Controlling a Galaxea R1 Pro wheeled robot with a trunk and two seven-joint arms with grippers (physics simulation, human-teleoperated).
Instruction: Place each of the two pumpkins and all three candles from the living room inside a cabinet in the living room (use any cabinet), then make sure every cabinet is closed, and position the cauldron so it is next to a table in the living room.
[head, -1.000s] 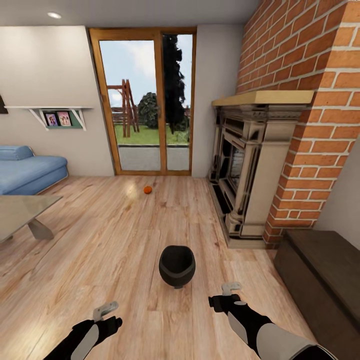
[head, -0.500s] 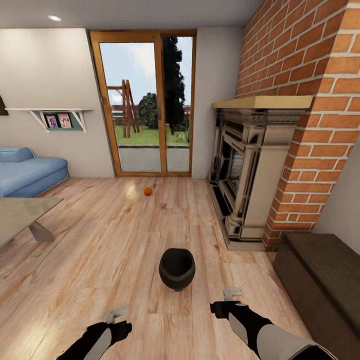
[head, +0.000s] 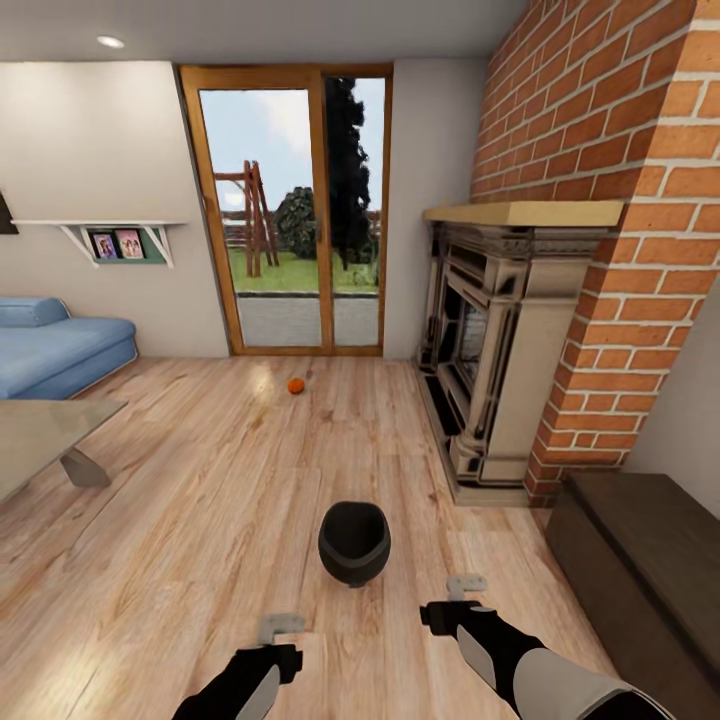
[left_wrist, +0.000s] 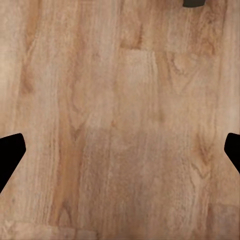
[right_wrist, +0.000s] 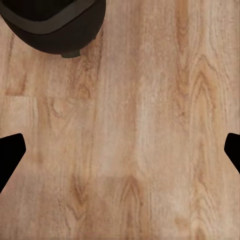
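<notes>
Open floor all round the cauldron, clear on every side; fireplace and cabinet crowd the right, table guards the left.

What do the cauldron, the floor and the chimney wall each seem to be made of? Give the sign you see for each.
Cauldron: probably cast iron or similar, since it is matte black with no gloss; a render leaves that open.
Floor: wooden planks with a light sheen, showing grain, knots and board seams.
Chimney wall: red brick with pale mortar joints, rough and unglazed.
</notes>
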